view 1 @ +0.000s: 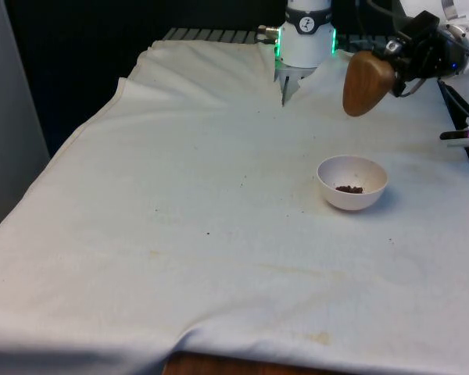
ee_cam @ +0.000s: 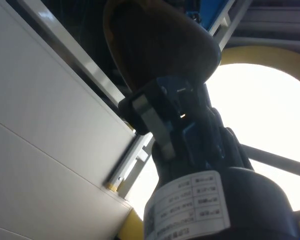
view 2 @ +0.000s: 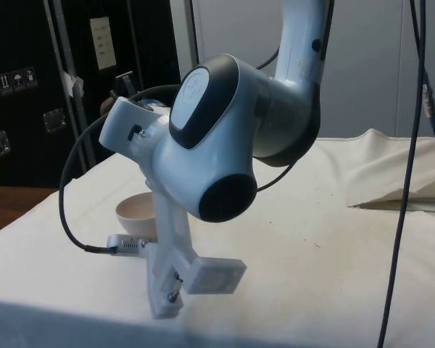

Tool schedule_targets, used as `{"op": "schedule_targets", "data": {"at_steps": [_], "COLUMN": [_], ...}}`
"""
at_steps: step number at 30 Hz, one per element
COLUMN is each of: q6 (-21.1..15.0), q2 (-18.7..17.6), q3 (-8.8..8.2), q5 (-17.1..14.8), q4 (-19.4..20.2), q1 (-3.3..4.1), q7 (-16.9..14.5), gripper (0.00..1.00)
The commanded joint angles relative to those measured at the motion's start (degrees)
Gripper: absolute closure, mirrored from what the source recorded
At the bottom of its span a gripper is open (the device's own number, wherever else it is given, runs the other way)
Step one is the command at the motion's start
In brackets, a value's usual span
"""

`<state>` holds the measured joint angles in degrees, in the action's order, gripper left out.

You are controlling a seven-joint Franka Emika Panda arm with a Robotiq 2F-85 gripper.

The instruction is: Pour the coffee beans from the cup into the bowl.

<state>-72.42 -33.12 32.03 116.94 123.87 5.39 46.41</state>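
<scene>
Hand (view 1: 392,56) grasping tipped wooden cup (view 1: 366,83) high above and behind the white bowl (view 1: 352,182); remaining beans risk scattering onto the surface (view 1: 180,195)

Tipped wooden cup (view 1: 367,83) above white bowl (view 1: 352,182) with beans (view 1: 349,188)

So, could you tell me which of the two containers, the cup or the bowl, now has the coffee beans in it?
The white bowl on the cloth: dark beans lie in its bottom. The brown wooden cup is tipped in the gripper above and behind it.
</scene>
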Motion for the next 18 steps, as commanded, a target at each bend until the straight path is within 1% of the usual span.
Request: {"op": "schedule_targets", "data": {"at_steps": [1, 7, 13, 14, 16, 17, 18], "q6": [-0.06, -0.17, -0.69, 0.0, -1.2, -1.38, -1.38], "q2": [0.0, 0.0, 0.23, 0.0, 0.52, 0.57, 0.57], "q3": [0.0, 0.0, 0.17, 0.0, 0.23, 0.29, 0.29], "q5": [0.06, 0.11, -0.06, 0.0, -0.11, -0.11, -0.11], "q4": [0.0, -0.11, 0.06, 0.0, 0.34, 0.4, 0.4], "q1": [0.06, -0.06, -0.63, -0.34, -1.2, -1.38, -1.38], "q7": [-0.06, -0.06, 1.03, 1.09, 2.06, 2.41, 2.41], "gripper": [1.0, 1.0, 1.0, 1.0, 1.0, 1.0, 1.0]}}
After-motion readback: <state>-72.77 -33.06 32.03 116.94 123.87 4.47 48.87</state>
